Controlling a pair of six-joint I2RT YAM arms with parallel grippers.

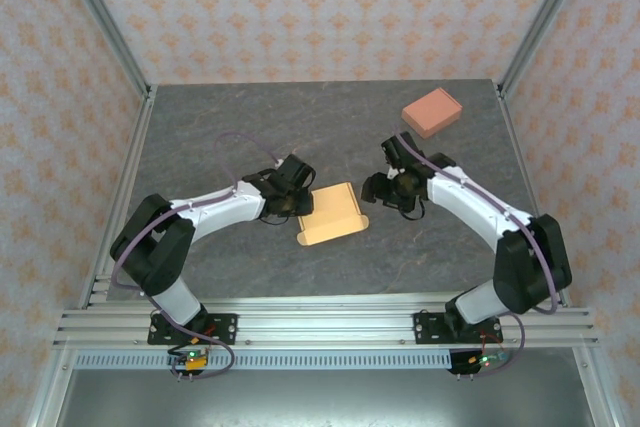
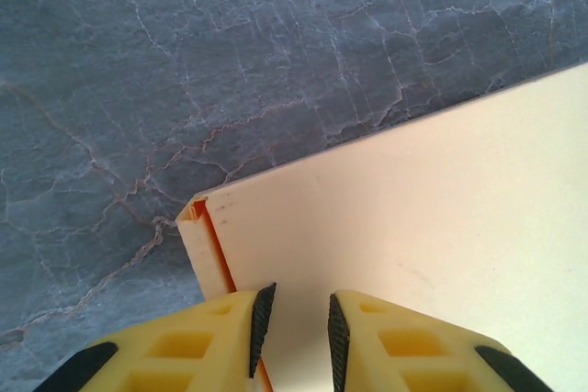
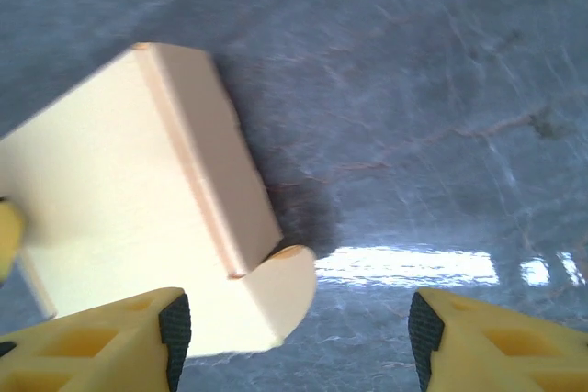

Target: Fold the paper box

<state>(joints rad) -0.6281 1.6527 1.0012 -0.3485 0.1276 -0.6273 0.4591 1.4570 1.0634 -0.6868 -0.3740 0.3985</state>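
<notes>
The cream paper box [image 1: 333, 213] lies flat in the middle of the table, with a rounded flap [image 1: 362, 224] sticking out at its right corner. My left gripper [image 1: 300, 199] is at the box's left edge. In the left wrist view its fingertips [image 2: 263, 323] stand a narrow gap apart over the box's top panel [image 2: 413, 218], beside a folded side wall [image 2: 207, 245], with nothing pinched between them. My right gripper [image 1: 388, 187] is partly open just right of the box. In the right wrist view the box [image 3: 119, 190] and its rounded flap [image 3: 280, 291] lie near the left fingertip [image 3: 175, 328].
A finished salmon-pink box [image 1: 432, 112] sits at the back right of the grey marbled table [image 1: 230, 127]. Metal frame posts and patterned walls enclose the workspace. Bare table surface lies behind and in front of the cream box.
</notes>
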